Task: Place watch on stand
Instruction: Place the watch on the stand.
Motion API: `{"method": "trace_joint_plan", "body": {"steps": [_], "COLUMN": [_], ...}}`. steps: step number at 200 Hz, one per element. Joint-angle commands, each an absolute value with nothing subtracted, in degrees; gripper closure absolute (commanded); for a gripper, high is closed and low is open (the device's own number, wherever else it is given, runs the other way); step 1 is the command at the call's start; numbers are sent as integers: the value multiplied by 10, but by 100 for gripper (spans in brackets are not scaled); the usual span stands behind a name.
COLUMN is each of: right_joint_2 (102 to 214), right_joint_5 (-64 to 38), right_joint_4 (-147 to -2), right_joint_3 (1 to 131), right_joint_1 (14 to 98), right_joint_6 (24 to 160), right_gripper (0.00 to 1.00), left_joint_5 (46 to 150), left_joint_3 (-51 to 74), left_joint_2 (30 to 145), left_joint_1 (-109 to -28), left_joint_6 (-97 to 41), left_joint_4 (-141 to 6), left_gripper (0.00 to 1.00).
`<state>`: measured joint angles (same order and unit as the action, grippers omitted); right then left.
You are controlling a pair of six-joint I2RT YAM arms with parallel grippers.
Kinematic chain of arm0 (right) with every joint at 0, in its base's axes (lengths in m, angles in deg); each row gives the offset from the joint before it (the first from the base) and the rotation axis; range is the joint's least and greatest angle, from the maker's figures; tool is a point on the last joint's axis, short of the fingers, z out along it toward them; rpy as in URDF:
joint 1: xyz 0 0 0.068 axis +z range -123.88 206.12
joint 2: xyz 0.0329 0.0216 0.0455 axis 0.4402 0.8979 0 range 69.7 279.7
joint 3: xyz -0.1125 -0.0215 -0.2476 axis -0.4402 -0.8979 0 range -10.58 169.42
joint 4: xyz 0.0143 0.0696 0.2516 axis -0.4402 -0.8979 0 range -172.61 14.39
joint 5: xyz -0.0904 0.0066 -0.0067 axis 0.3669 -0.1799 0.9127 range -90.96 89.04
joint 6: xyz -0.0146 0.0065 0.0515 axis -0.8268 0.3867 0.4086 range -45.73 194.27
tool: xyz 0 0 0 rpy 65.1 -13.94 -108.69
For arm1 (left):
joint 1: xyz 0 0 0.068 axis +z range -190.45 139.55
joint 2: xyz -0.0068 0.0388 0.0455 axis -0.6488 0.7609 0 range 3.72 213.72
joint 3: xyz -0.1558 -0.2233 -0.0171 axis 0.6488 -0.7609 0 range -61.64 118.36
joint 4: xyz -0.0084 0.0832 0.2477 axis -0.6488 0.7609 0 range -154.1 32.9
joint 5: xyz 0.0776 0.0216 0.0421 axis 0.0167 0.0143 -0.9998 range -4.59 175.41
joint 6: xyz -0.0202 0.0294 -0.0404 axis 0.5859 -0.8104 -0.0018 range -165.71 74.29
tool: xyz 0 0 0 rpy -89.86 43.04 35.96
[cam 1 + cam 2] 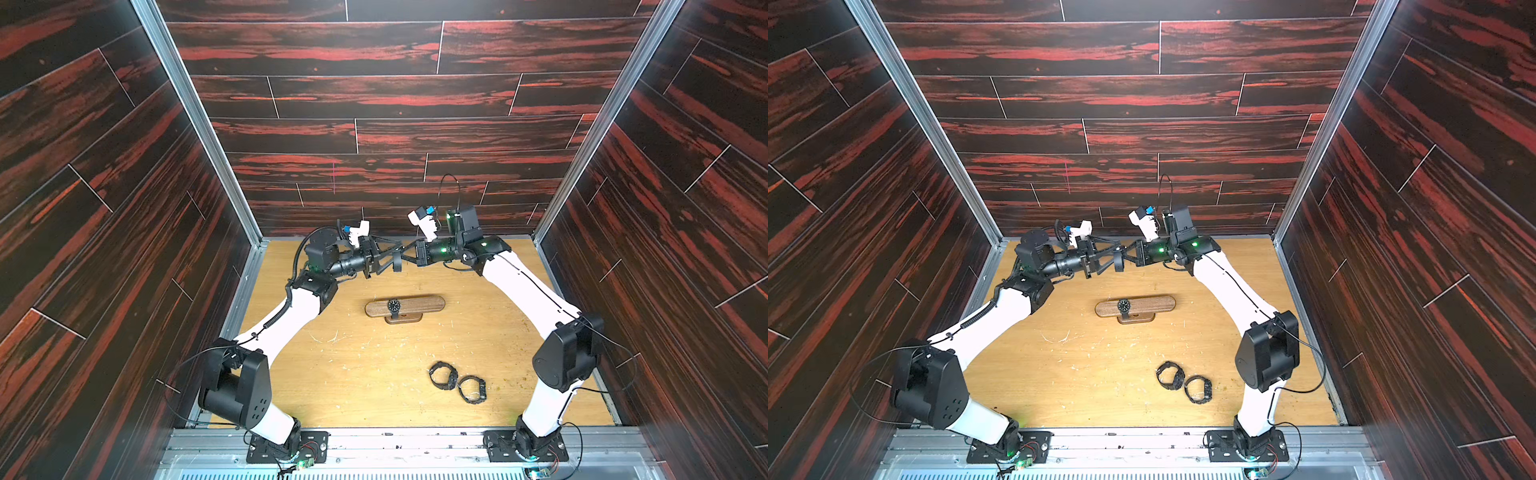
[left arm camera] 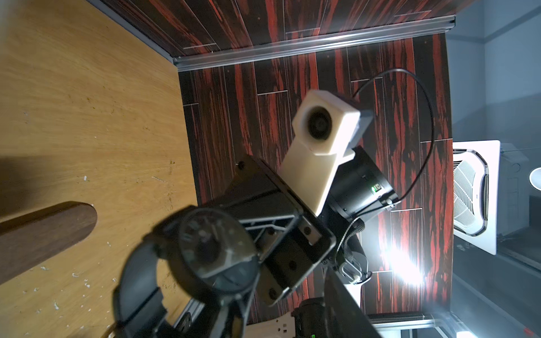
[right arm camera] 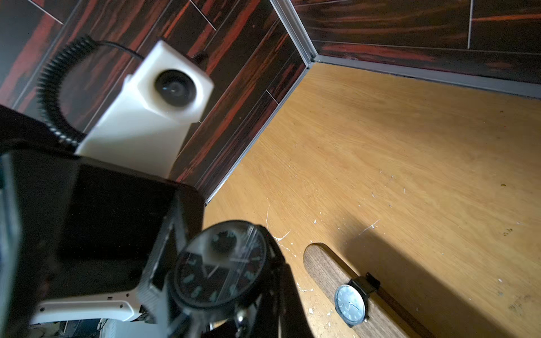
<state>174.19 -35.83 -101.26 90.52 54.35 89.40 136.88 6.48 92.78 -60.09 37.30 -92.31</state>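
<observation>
Nearest us, by the front right of the pale wooden surface [image 1: 353, 374], we see two black watches [image 1: 457, 382] lying together. At mid-surface, the long dark-brown wooden stand [image 1: 419, 305] carries a dark-dialled watch [image 1: 394, 306] around its bar. Farther back, our right fingers [image 1: 402, 254] are clenched on a black round-faced watch [image 1: 397, 262] held aloft, and our left fingers [image 1: 392, 259] straddle it; their grip we cannot tell.
</observation>
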Motion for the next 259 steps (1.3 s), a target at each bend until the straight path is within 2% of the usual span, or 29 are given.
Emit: {"method": "trace_joint_plan", "body": {"steps": [1, 54, 81, 110, 160, 204, 229, 259], "right_joint_2": [1741, 1705, 1687, 1661, 1640, 1638, 1639, 1639], "right_joint_5": [-360, -370, -378, -389, -376, -369, -366, -359], "right_joint_4": [-1011, -964, -943, -918, -925, -928, -929, -933], "right_joint_3": [913, 878, 857, 823, 796, 791, 794, 797], "right_joint_1": [545, 545, 545, 545, 546, 546, 546, 545], "right_joint_6": [887, 891, 886, 883, 873, 869, 867, 869], "right_gripper": [100, 100, 100, 100, 100, 100, 100, 90], "left_joint_5": [1382, 1384, 1381, 1381, 1380, 1379, 1377, 1377], "left_joint_3": [81, 72, 72, 80, 95, 97, 94, 94], "left_joint_2": [935, 942, 945, 948, 955, 954, 954, 955], "left_joint_1": [-604, -604, -604, -604, -604, -604, -604, -604], "left_joint_6": [371, 373, 373, 369, 368, 371, 371, 372], "left_joint_4": [-949, -951, -951, -946, -942, -942, -945, -951], "left_gripper": [51, 52, 45, 45, 71, 75, 81, 86]}}
